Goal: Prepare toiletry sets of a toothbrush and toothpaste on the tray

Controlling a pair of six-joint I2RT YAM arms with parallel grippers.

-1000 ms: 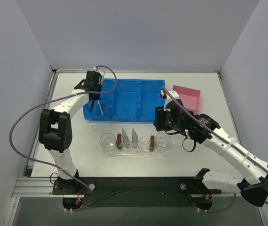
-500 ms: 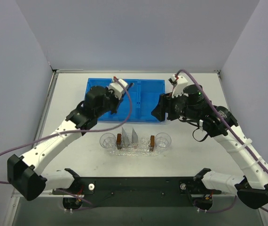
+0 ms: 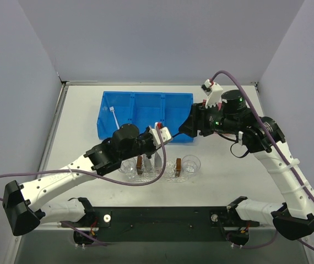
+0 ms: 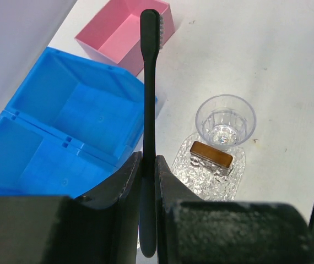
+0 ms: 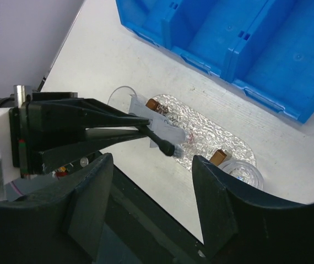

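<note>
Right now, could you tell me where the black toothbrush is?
In the left wrist view, the black toothbrush is clamped in the left gripper, held over the clear tray just in front of the blue bin.

Pale lavender walls [image 3: 162,38] enclose a white table [image 3: 80,110].

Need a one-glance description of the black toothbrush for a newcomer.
Find the blue bin at the back of the table; just in front of it lies the clear tray. Near it, the left gripper pinches a slim stick by its handle: the black toothbrush, all black, unlike the white toothbrush lying in the bin.
</note>
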